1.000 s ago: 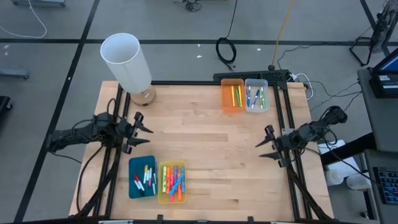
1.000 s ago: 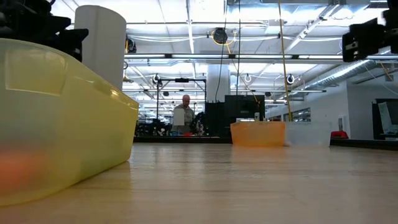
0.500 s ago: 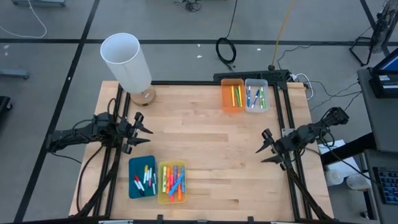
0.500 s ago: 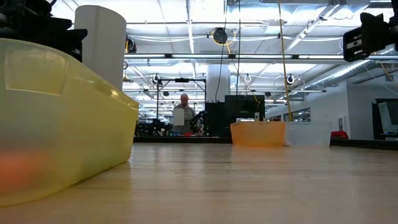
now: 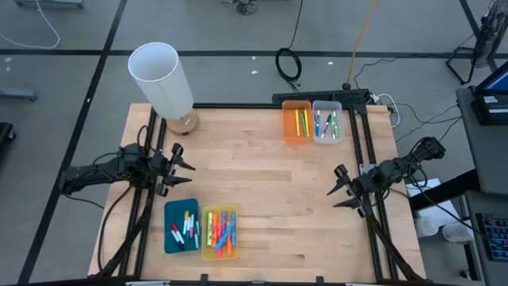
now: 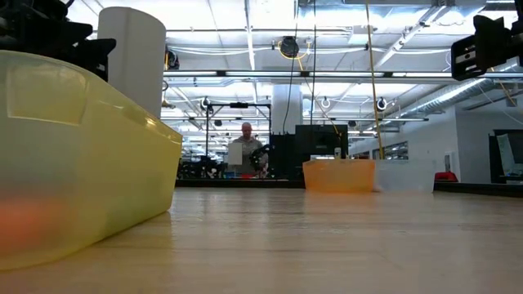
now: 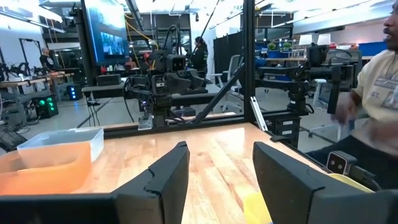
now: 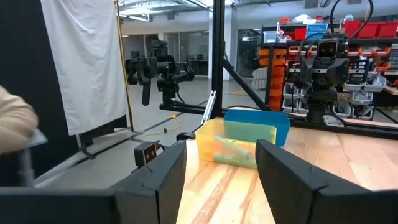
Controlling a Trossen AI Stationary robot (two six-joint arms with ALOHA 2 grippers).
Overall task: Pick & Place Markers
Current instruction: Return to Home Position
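Note:
The markers lie in four bins. White-bodied ones fill the blue bin (image 5: 181, 226), and coloured highlighters fill the yellow bin (image 5: 220, 232) at the near edge. A few markers (image 5: 301, 122) lie in the orange bin (image 5: 289, 121), and others (image 5: 325, 125) in the clear bin (image 5: 339, 121) at the far edge. My left gripper (image 5: 190, 168) hangs open above the table's left side, beyond the blue bin. My right gripper (image 5: 332, 187) hangs open over the right side. Both point toward the table's middle. Each wrist view shows its own open fingers, left (image 7: 221, 180) and right (image 8: 221, 180).
A white cylindrical lamp (image 5: 163, 78) stands on a round wooden base at the far left corner. Bare wood (image 5: 262, 183) spreads between the two grippers. A black frame (image 5: 361, 151) runs along the table's sides. A person (image 7: 373, 93) sits beyond the near edge.
My right gripper has drifted a little toward the table's near edge and stays open. The left arm and the bins have kept still.

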